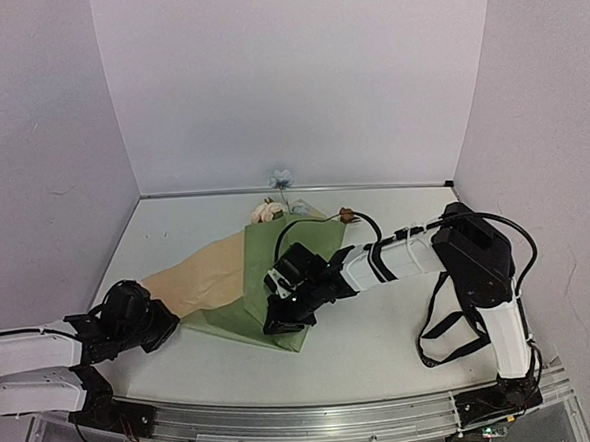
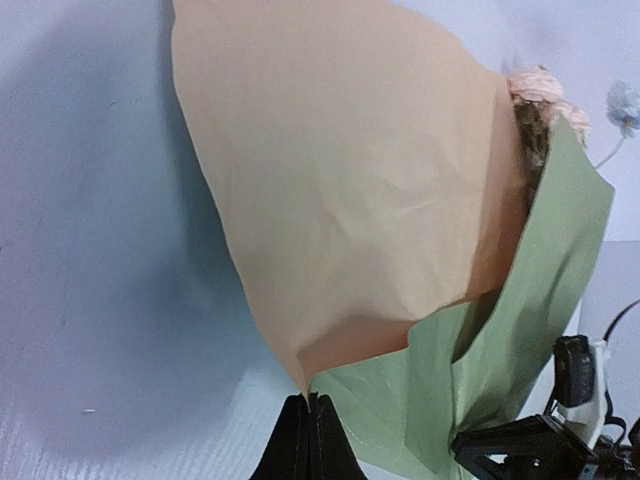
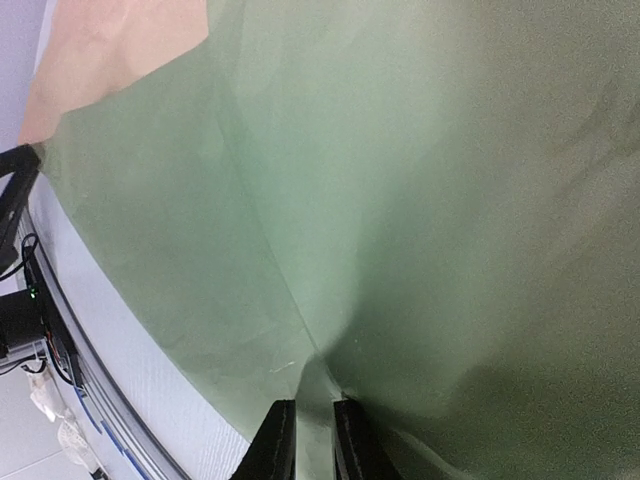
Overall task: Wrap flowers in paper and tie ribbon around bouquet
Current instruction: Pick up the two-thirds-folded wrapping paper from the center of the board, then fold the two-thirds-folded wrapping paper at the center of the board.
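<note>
Plainly, left hand (image 2: 310, 405) pinched the paper's (image 2: 340, 200) tan corner, flowers (image 2: 545, 92) away to its right; right hand (image 3: 313, 412) clamped its green side.

One sheet of paper (image 1: 277, 257). Flower heads in view: two pale blue blooms (image 1: 280, 178), one rust-orange bloom (image 1: 348, 216), cream-pink blooms (image 1: 266, 212) clustered, number unclear. Two arms: left arm (image 1: 33, 357), right arm (image 1: 478, 260). Two grippers: left gripper (image 2: 310, 402), right gripper (image 3: 312, 408). One table (image 1: 402, 335).

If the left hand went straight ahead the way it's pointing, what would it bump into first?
The paper: the left hand is shut right at its tan corner, seemingly pinching it, so the sheet lies directly ahead. The flowers sit further on, off to one side.
</note>
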`<state>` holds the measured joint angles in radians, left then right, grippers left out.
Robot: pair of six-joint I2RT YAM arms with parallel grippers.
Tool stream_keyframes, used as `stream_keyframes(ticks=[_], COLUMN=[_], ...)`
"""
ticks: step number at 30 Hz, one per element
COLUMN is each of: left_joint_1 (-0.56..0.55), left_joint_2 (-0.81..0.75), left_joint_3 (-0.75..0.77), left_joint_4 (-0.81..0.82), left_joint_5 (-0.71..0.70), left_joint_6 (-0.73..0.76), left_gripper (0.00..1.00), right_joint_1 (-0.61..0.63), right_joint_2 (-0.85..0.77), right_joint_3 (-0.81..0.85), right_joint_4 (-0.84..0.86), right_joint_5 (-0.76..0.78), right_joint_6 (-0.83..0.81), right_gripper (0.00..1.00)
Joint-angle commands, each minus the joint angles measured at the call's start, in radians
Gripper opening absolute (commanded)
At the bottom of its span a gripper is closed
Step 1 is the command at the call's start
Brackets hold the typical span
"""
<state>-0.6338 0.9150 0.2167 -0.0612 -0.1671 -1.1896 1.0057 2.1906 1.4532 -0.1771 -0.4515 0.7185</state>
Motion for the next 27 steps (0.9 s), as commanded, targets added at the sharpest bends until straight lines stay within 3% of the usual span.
stream_keyframes(ticks=[1,16,27], left_joint_1=[0.003,-0.005,-0.018], left_joint_2=[-0.05,0.01,0.061], left_joint_3=[0.076,0.271,0.377], left_joint_4=[0.027,0.084,0.137], left_joint_5=[0.041,0.365,0.418], left_joint_6=[0.167,0.409,0.401], left_gripper=[0.0,0.0,0.0], right_joint_1=[0.013,0.059,0.079], right_joint_2=[0.027,0.082,0.128], right_joint_3=[0.038,0.171,0.233], right_joint_4=[-0.063,-0.303,-0.401], right_joint_5=[0.07,0.266,0.353], right_joint_6=[-0.006,-0.047,-0.05], right_gripper=[0.16,0.17,0.2])
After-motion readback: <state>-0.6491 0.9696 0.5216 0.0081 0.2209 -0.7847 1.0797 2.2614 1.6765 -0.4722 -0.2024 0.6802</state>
